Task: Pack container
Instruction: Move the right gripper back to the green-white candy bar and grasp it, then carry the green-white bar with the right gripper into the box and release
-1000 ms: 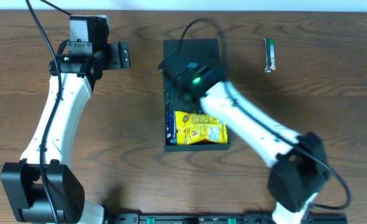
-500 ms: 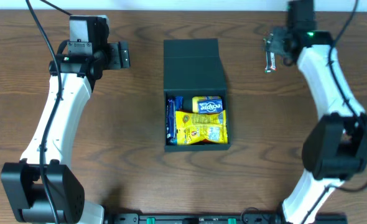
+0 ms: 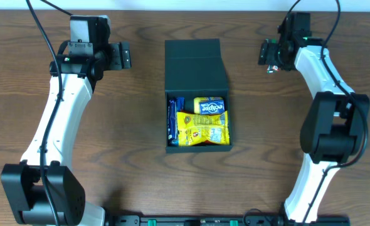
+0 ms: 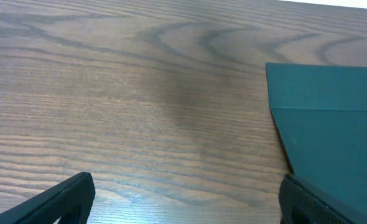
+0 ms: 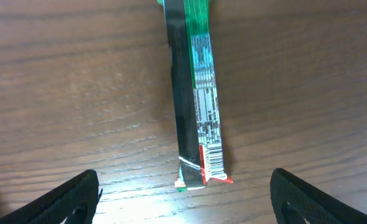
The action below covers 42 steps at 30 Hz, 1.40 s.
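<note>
One container [image 3: 194,69] is sitting at the centre of a dark wooden tabletop [image 3: 128,125], its lid folded back behind it, leaving the whole box open. Three snack packets are showing inside: a large yellow packet [image 3: 200,130], a yellow-and-blue packet [image 3: 209,105] just behind it, and a blue packet [image 3: 172,119] standing on edge along the left wall. A single wrapped snack bar [image 5: 195,106], green and silver with a red end, is lying on the tabletop well to the right of the container. The right gripper [image 5: 185,186] is hanging over it, jaws spread wide on either side and gripping nothing. The left gripper [image 4: 183,202] is waiting left of the container, equally wide apart and empty, with bare wood beneath it.
</note>
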{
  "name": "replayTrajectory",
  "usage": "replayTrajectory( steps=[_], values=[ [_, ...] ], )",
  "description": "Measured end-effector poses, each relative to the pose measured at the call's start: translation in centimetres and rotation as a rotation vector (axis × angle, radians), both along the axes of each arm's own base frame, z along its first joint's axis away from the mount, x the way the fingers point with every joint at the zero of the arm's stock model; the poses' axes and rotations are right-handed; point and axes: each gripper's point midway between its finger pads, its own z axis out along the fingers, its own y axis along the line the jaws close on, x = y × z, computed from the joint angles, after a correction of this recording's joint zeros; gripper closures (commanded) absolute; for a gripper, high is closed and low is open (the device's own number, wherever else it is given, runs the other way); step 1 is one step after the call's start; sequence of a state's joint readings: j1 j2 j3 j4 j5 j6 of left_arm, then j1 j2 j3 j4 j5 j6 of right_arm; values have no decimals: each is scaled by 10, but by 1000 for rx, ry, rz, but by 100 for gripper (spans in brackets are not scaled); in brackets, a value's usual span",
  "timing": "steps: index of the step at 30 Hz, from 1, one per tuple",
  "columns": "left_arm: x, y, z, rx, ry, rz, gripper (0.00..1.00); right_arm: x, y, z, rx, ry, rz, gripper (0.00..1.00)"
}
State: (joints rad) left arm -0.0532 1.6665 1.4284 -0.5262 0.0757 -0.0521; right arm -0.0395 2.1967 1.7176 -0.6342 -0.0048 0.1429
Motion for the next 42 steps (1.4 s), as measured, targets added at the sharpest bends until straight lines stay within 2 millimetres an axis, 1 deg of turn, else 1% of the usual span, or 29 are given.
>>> replayTrajectory(
  steps=[6,10,15,17,18,20,24,25,27,30,32,35,37,39,42],
  values=[
    [0,0,0,0,0,0,5,-2,-5,-19,-31,36,5,16],
    [0,0,0,0,0,0,5,-3,-9,-27,-56,50,-3,21],
    [0,0,0,0,0,0,5,-5,-10,-44,-60,80,-5,26],
    [0,0,0,0,0,0,5,-5,-9,-45,-55,78,0,32],
    [0,0,0,0,0,0,5,-5,-9,-45,-53,77,0,37],
    [0,0,0,0,0,0,5,-4,-8,-45,-47,76,0,51],
    [0,0,0,0,0,0,5,-4,-7,-45,-45,74,4,62],
    [0,0,0,0,0,0,5,-4,-7,-45,-43,74,2,66],
    [0,0,0,0,0,0,5,-4,-7,-45,-42,73,-1,71],
    [0,0,0,0,0,0,5,-3,-7,-45,-41,71,-4,75],
    [0,0,0,0,0,0,5,-3,-7,-45,-40,71,-6,80],
    [0,0,0,0,0,0,4,-5,-7,-46,-38,80,-8,84],
    [0,0,0,0,0,0,5,-10,-6,-45,-31,104,-9,92],
    [0,0,0,0,0,0,5,-15,-5,-43,-23,133,-11,97],
    [0,0,0,0,0,0,5,-29,-3,-40,-11,205,-15,99]
  ],
)
